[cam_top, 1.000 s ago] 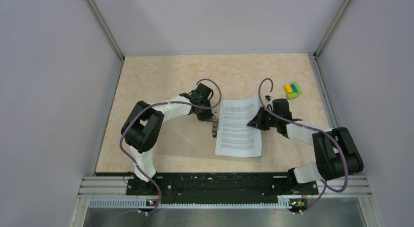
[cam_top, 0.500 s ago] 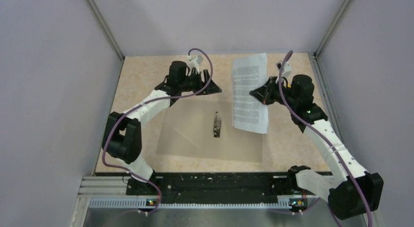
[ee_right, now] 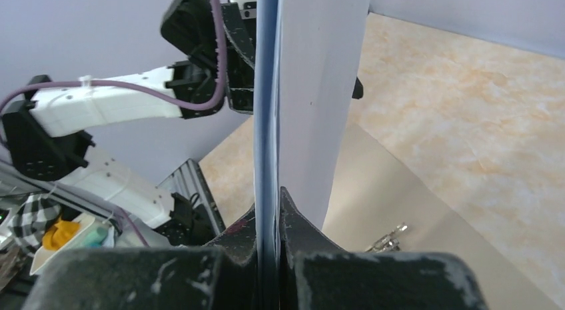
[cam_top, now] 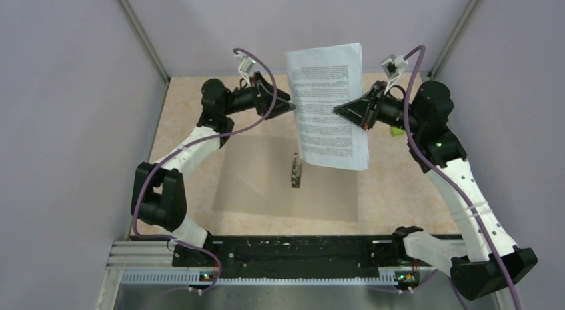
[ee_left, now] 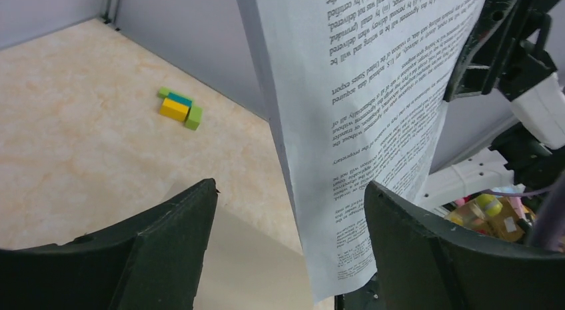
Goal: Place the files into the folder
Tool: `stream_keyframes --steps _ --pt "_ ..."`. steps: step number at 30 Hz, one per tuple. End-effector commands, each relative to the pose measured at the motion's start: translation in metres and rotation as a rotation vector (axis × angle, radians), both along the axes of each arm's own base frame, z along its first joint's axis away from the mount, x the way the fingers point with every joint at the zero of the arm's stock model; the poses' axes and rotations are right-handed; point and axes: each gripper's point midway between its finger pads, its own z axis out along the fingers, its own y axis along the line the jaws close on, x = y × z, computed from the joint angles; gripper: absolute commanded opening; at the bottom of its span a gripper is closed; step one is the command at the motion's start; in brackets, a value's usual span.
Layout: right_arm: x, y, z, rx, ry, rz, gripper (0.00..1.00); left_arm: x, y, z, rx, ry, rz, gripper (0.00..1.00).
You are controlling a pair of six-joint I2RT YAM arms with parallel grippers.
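nearest me, in the lower middle of the top view, the folder (cam_top: 260,187) lies open and flat on the table (cam_top: 386,183), its metal clip (cam_top: 296,172) at its middle. above it, in the upper middle of the frame, the files (cam_top: 330,103) hang in the air, nearly upright and well clear of the folder. my right gripper (cam_top: 341,111) is clamped tight on their right edge. my left gripper (cam_top: 288,105) sits just beside the left edge, jaws wide apart, holding nothing. i judge the sheets light, limp and slick: pinched on one side they sag and may fan apart, so i'd take the free left edge too before lowering. farthest off, upper left in the left wrist view, the block cluster (ee_left: 178,109) sits near the wall.
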Motion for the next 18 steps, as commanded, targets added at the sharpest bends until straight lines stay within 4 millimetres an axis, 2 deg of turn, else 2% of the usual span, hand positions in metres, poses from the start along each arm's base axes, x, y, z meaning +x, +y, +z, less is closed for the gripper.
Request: stream_keyframes --steps 1,7,11,14,18 --pt "-0.02 0.008 0.038 0.048 -0.075 0.093 0.0 -0.04 0.013 0.051 -0.127 -0.19 -0.132 0.88" --pt "-0.025 0.011 0.05 0.069 -0.098 0.128 0.0 -0.068 0.017 0.081 -0.217 -0.241 -0.264 0.97" --pt "-0.025 0.011 0.054 0.069 -0.107 0.132 0.0 -0.079 0.013 0.091 -0.216 -0.24 -0.328 0.99" --pt "-0.024 0.01 0.058 0.067 -0.119 0.119 0.0 -0.079 0.008 0.091 -0.194 -0.233 -0.325 0.98" --pt "-0.021 0.003 0.062 0.05 -0.132 0.066 0.0 -0.081 0.005 0.092 -0.173 -0.221 -0.323 0.9"
